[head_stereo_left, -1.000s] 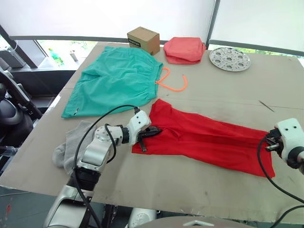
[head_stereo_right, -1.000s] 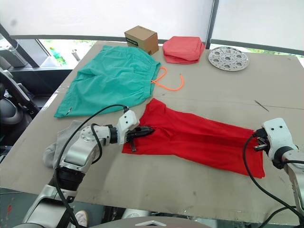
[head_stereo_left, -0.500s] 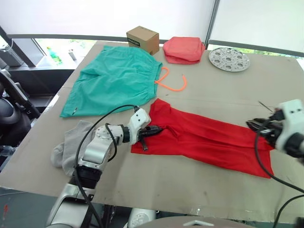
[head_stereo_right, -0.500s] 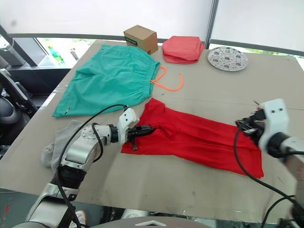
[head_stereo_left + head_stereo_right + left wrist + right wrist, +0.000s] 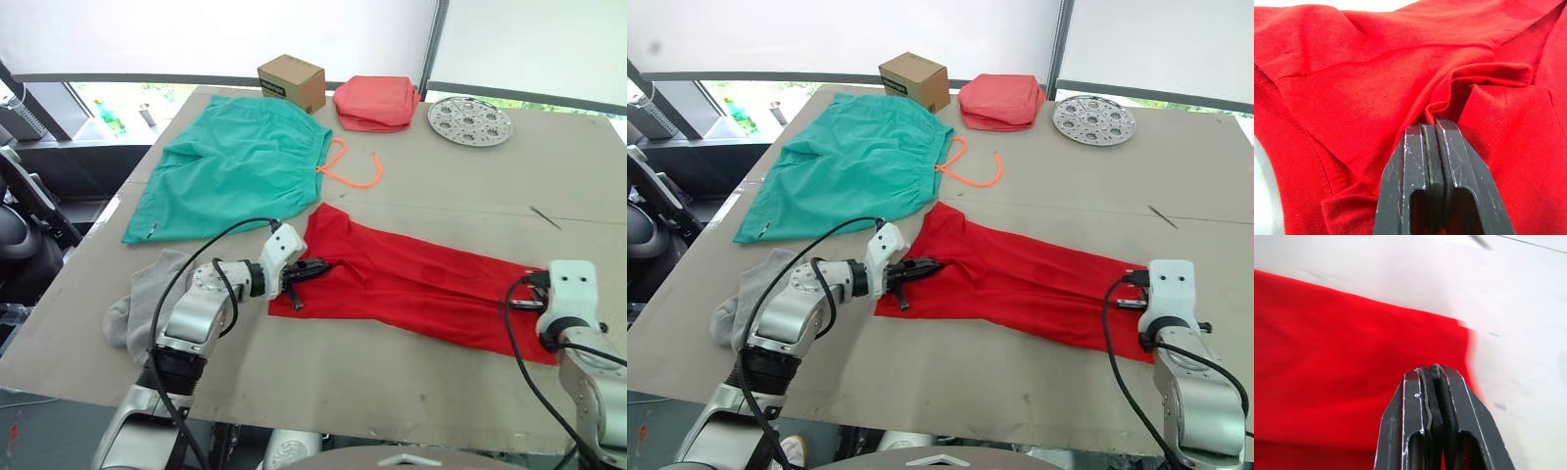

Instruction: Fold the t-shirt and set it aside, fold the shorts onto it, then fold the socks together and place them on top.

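Pinching a raised fold of the t-shirt [image 5: 411, 284] at its left end, left gripper [image 5: 1431, 128] with fingers [image 5: 1413, 161] pressed together on the red fabric. T-shirt spread as a long red band across the near middle of the worktop [image 5: 441, 186], left end bunched into creases. Right gripper [image 5: 1434, 372] held over the t-shirt's right end, near the cloth edge; fingers clenched with no gap, nothing seen between them. Shorts [image 5: 230, 166] lay flat at far left, orange drawstring [image 5: 353, 171] trailing right. Socks [image 5: 147, 299] lay at near left, beside the left arm. Cardboard box [image 5: 291, 81], folded coral cloth stack [image 5: 377, 101] and perforated metal disc [image 5: 469, 120] sat along the far edge.
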